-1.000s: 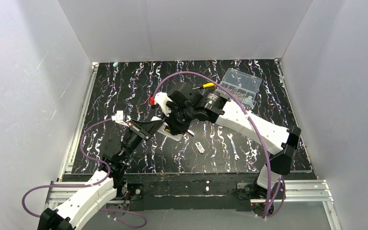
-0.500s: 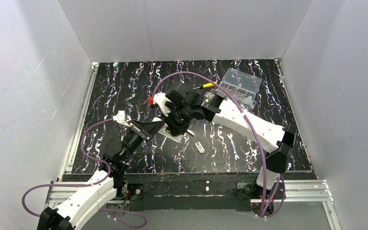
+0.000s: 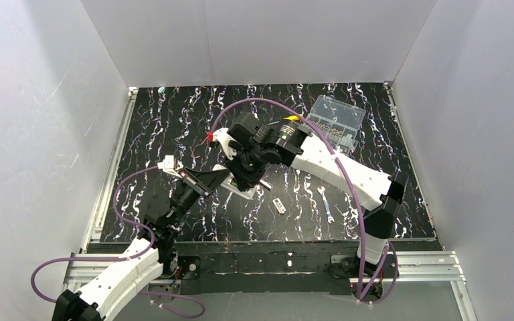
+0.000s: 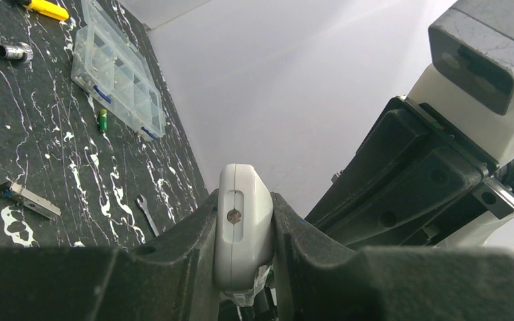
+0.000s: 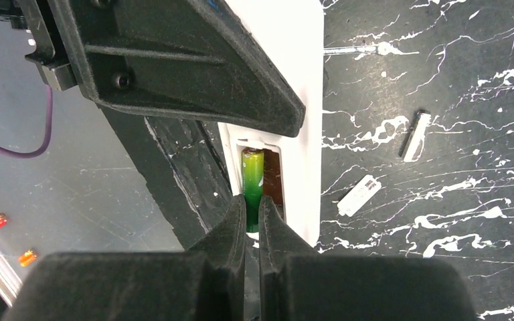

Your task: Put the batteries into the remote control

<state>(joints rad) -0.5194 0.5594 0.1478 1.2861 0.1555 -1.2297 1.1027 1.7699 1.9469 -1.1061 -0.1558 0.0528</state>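
My right gripper (image 5: pixel 253 217) pinches the battery (image 5: pixel 252 175), likely light, stiff and slick, by one end at the bay of the remote (image 5: pixel 299 93), clamped edgewise mid-worktop in my left gripper (image 4: pixel 243 234).

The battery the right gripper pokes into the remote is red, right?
No, the battery is green, not red; the right wrist view shows it. The right gripper does hold it in the open slot of the remote.

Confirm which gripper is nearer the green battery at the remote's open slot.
Right. The right gripper pinches the battery, whose top end sits inside the remote. The left gripper clamps the remote's sides, not touching the battery.
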